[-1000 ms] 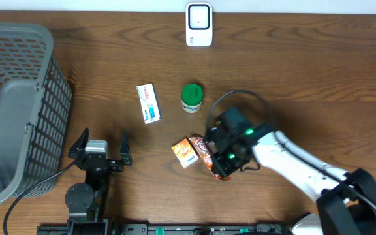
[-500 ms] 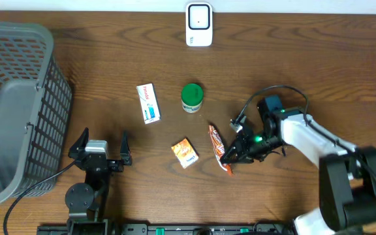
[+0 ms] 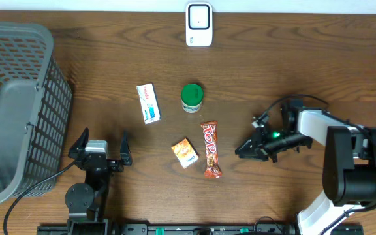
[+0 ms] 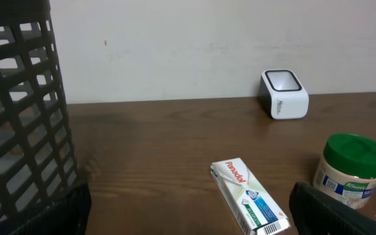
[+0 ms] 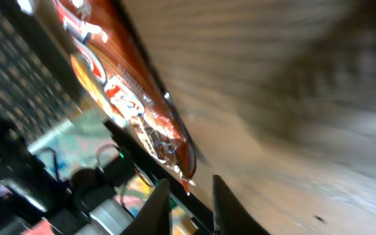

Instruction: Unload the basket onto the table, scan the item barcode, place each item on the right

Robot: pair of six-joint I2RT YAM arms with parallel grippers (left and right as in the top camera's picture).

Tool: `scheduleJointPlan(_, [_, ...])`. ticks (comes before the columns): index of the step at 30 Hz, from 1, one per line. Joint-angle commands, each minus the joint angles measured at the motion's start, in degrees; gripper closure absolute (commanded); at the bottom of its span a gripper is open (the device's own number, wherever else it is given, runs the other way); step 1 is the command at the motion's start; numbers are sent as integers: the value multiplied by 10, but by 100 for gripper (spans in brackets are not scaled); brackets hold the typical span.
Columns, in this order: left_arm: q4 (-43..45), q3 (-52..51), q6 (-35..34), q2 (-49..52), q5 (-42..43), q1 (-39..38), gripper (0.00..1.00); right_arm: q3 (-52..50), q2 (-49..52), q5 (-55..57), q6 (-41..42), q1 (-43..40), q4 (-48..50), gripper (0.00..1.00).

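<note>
The candy bar (image 3: 211, 149) lies flat on the table (image 3: 305, 78). The right end effector (image 3: 240, 150) sits nearby, slightly apart and empty. The left end effector (image 3: 104, 136) is wide apart.

A lab bench staged as a shop checkout: bare table (image 3: 318, 59), plain white wall (image 4: 175, 46), scanner (image 3: 199, 24), basket (image 3: 12, 98), groceries (image 3: 148, 102)

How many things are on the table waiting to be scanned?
4: a white box left of the green-lidded jar, and nearer the robot a small orange box with a candy bar beside it. None seems hidden.
</note>
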Motion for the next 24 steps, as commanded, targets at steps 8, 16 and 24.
scheduleJointPlan(8, [2, 0, -3, -3, -5, -1, 4, 7, -59, 97, -34, 33, 0, 26])
scheduleJointPlan(16, [2, 0, -3, -3, -5, -1, 4, 6, -228, 262, -31, 166, 8, 23])
scheduleJointPlan(24, [2, 0, -3, -3, -5, -1, 4, -26, -393, 524, 19, 334, 1, 26])
